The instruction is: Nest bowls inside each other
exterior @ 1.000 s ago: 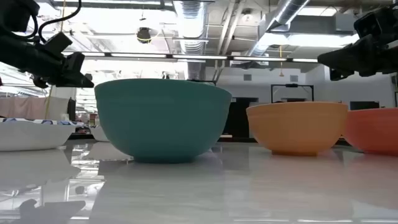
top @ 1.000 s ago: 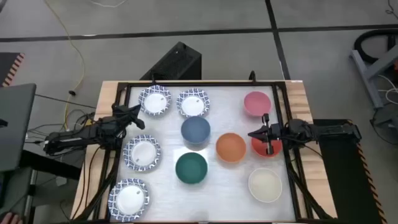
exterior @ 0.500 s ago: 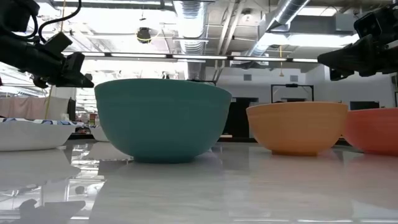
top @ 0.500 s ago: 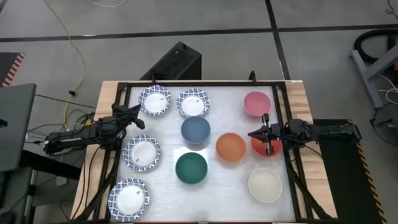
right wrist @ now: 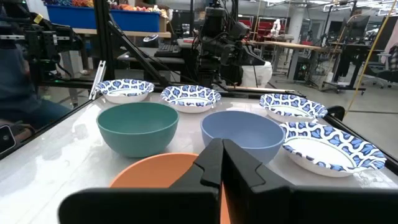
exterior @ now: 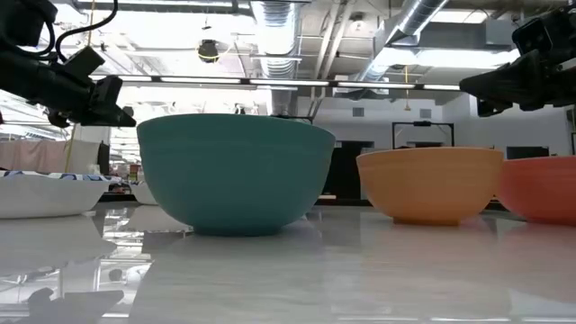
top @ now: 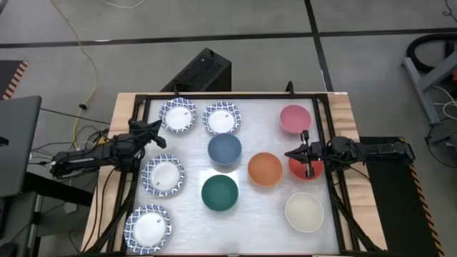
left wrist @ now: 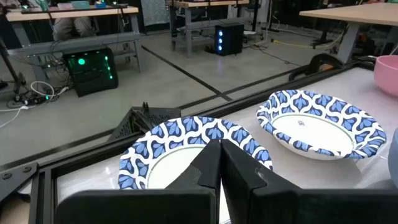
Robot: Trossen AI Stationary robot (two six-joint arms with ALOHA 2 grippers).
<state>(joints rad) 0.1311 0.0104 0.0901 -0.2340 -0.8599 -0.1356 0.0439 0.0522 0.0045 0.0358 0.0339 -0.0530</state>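
Several white bowls with blue patterned rims (top: pixel 177 116) (top: pixel 163 175) rest on their bases along the table's left side. Plain bowls stand apart on the white top: blue (top: pixel 224 149), orange (top: pixel 265 169), dark green (top: pixel 219 193), pink (top: pixel 295 118), cream (top: pixel 305 213) and red (top: pixel 305 168). My left gripper (top: pixel 160 137) hovers shut at the left edge, above and between two patterned bowls (left wrist: pixel 180 146). My right gripper (top: pixel 290 153) hovers shut at the right edge, over the red bowl, pointing toward the orange bowl (right wrist: pixel 155 171). Neither gripper holds anything.
A black frame (top: pixel 235 96) runs round the table top. A black box (top: pixel 203 71) stands on the floor beyond the far edge. Open white table surface lies between the green and cream bowls (top: pixel 260 214).
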